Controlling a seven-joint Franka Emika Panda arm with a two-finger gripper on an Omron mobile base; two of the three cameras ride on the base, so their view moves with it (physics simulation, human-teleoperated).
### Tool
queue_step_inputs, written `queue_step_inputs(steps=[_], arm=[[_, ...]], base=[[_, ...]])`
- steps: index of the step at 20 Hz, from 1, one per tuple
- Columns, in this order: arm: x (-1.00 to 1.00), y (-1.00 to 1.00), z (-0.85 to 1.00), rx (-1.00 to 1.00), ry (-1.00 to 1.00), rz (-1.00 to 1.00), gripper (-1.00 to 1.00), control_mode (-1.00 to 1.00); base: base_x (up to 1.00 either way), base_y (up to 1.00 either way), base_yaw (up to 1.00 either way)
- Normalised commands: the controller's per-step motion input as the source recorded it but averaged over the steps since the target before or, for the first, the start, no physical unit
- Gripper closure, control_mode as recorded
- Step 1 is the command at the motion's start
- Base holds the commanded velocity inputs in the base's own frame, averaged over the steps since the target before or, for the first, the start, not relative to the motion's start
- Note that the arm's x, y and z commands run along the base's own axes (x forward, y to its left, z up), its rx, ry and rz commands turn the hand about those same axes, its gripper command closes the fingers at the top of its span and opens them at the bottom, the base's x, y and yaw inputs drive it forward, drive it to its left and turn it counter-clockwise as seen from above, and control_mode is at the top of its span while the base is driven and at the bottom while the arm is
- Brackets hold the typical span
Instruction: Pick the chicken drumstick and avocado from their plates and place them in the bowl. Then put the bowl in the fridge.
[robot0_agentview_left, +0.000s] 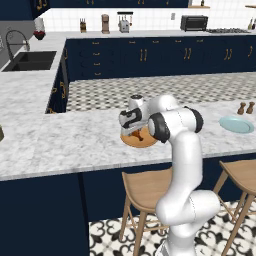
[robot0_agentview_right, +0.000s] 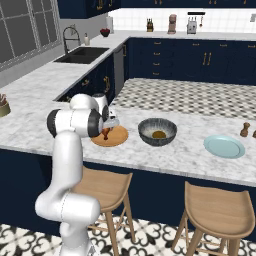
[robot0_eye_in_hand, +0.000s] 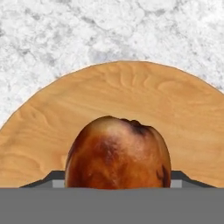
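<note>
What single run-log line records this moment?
stage: grasping | gripper jaws around chicken drumstick | on wooden plate | bowl waiting

The chicken drumstick (robot0_eye_in_hand: 117, 153) lies on the wooden plate (robot0_eye_in_hand: 131, 100), left of the bowl (robot0_agentview_right: 157, 132).

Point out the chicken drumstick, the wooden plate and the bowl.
chicken drumstick (robot0_eye_in_hand: 117, 153), hand view, meaty end.
wooden plate (robot0_eye_in_hand: 131, 94), hand view, bare top face.
bowl (robot0_agentview_right: 170, 131), right base view, right rim.
</note>
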Motion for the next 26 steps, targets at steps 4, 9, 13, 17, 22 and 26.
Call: queue_step_inputs(steps=[4,9,13,17,22,26], arm=[[-0.40,0.00,0.50,0.00,0.01,0.00,1.00,-1.00],[-0.49,-0.21,0.92,-0.01,0.11,-0.03,1.00,-1.00],[-0.67,-0.67,0.78,-0.08,-0.02,-0.09,1.00,-1.00],[-0.42,-0.84,0.58,-0.09,0.00,-0.12,1.00,-1.00],[0.06,-0.88,0.02,-0.12,-0.01,-0.02,1.00,-1.00],[0.16,-0.93,0.24,0.02,0.04,-0.01,1.00,-1.00]], base=[[0.00,0.00,0.00],[0.00,0.00,0.00],[0.00,0.00,0.00],[0.00,0.00,0.00],[0.00,0.00,0.00],[0.00,0.00,0.00]])
